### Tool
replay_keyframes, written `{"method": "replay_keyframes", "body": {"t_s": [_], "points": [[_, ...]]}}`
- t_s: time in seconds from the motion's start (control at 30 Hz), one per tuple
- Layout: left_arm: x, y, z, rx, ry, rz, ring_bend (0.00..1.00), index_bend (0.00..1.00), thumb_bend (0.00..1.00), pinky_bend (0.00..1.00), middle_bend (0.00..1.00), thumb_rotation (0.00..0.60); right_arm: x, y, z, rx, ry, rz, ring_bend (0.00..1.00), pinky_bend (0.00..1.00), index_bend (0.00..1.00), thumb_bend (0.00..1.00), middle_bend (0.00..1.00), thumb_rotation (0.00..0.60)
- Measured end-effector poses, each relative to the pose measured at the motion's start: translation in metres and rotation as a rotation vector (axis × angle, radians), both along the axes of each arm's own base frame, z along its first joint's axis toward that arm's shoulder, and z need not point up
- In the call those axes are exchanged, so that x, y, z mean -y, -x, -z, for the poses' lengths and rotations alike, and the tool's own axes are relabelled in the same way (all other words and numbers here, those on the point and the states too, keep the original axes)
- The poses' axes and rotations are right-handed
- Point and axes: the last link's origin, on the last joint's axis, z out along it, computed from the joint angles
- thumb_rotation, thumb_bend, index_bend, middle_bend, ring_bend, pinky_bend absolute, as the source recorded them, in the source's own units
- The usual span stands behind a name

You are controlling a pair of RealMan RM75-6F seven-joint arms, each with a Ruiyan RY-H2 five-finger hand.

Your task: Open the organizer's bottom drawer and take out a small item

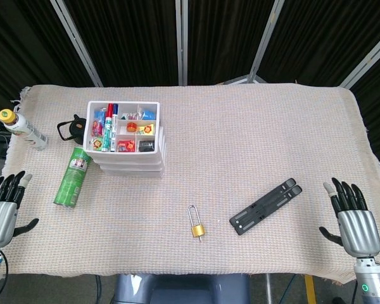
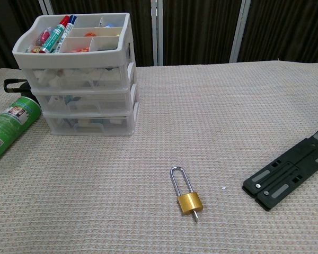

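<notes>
A white organizer with three stacked clear drawers stands at the table's left, its top tray holding markers and small bits. Its bottom drawer is pushed in, with small items dimly visible through the front. My left hand hovers open at the table's near left edge, well short of the organizer. My right hand is open at the near right edge, palm down, holding nothing. Neither hand shows in the chest view.
A green can lies beside the organizer's left. A brass padlock lies near the front centre, a black folded stand to its right. A white bottle and a black object sit at the far left.
</notes>
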Motion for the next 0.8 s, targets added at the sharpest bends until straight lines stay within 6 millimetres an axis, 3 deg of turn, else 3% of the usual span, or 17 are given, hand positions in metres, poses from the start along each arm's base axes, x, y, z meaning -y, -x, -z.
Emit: {"method": "replay_keyframes", "body": {"t_s": [0.13, 0.2, 0.33, 0.43, 0.57, 0.8], "points": [[-0.002, 0.001, 0.002, 0.003, 0.011, -0.010, 0.00, 0.00, 0.06, 0.00, 0.00, 0.600, -0.001, 0.000, 0.001, -0.003, -0.007, 0.002, 0.00, 0.00, 0.00, 0.00, 0.00, 0.600], [-0.003, 0.001, 0.003, 0.009, 0.010, -0.008, 0.05, 0.00, 0.14, 0.06, 0.04, 0.600, -0.001, 0.000, 0.002, -0.003, -0.009, 0.005, 0.00, 0.00, 0.00, 0.00, 0.00, 0.600], [-0.004, -0.003, 0.003, 0.024, -0.008, 0.004, 0.54, 0.00, 0.40, 0.47, 0.55, 0.600, -0.001, 0.000, 0.001, 0.002, -0.008, 0.009, 0.00, 0.00, 0.00, 0.00, 0.00, 0.600], [-0.004, -0.007, 0.005, 0.068, -0.009, 0.002, 0.68, 0.00, 0.49, 0.60, 0.70, 0.600, -0.001, -0.001, 0.000, 0.008, -0.006, 0.009, 0.00, 0.00, 0.00, 0.00, 0.00, 0.600], [-0.006, -0.017, 0.015, 0.209, 0.047, -0.023, 0.78, 0.00, 0.60, 0.71, 0.80, 0.600, -0.001, -0.001, 0.000, 0.015, -0.006, 0.012, 0.00, 0.00, 0.00, 0.00, 0.00, 0.600], [-0.013, -0.047, 0.030, 0.557, 0.198, -0.094, 0.82, 0.00, 0.62, 0.75, 0.83, 0.600, -0.002, -0.003, -0.004, 0.031, 0.002, 0.007, 0.00, 0.00, 0.00, 0.00, 0.00, 0.600]]}}
